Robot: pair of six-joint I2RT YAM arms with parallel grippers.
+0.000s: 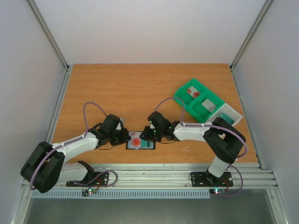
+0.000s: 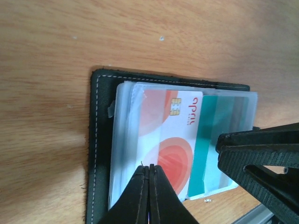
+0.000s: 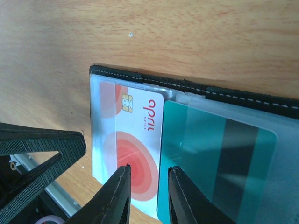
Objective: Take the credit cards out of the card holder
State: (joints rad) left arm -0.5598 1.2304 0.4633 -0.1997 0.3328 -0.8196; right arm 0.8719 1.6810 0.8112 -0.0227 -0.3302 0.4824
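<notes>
Wooden surface (image 1: pixel 140 88), near edge, middle: the card holder (image 2: pixel 99 140) lies open. My left claw (image 2: pixel 149 168) is pinched shut over the pale card (image 2: pixel 173 126); my right claw (image 3: pixel 149 169) gapes narrowly at the teal card (image 3: pixel 205 154). Thin, stiff, slick plastic, I judge: grip a protruding edge.

Robotics lab cell: white panel walls (image 1: pixel 149 28), aluminium frame rails (image 1: pixel 187 173), wooden tabletop (image 1: pixel 140 88), bolted robot arms (image 1: pixel 77 142).
</notes>
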